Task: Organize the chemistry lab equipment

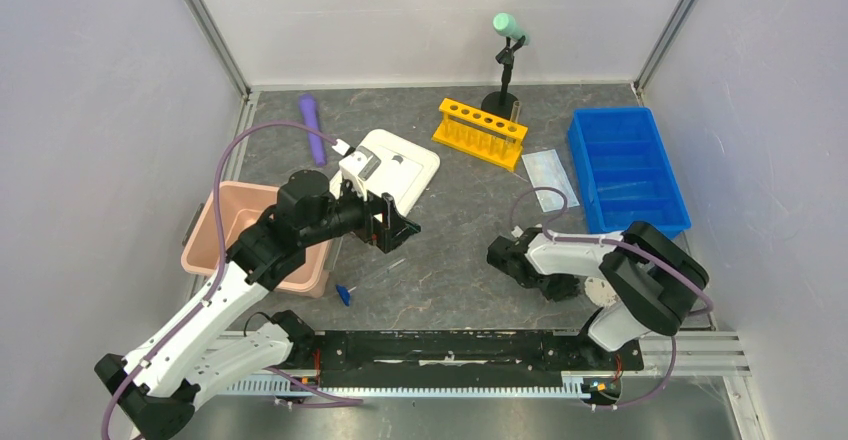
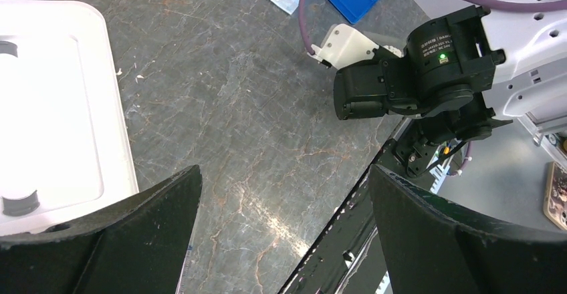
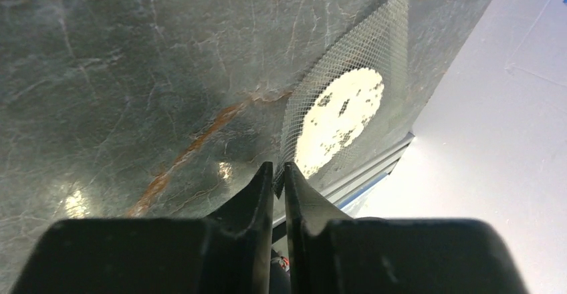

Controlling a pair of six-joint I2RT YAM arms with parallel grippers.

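Firstly, the left gripper (image 1: 393, 228) hovers with fingers spread wide above the table (image 1: 460, 240), the blue-capped tube (image 1: 344, 294) lying nearby; farther right, the right gripper (image 3: 279, 171) pinches a corner of the white-centred wire mesh (image 3: 348, 100) between nearly closed fingers at the table's near edge.

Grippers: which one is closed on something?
The right gripper: its jaws pinch a corner of the wire mesh with the white disc; the left gripper has jaws wide apart, holding nothing.

bare tabletop (image 1: 460, 235) centre, white tray left, bin (image 1: 580, 155) right
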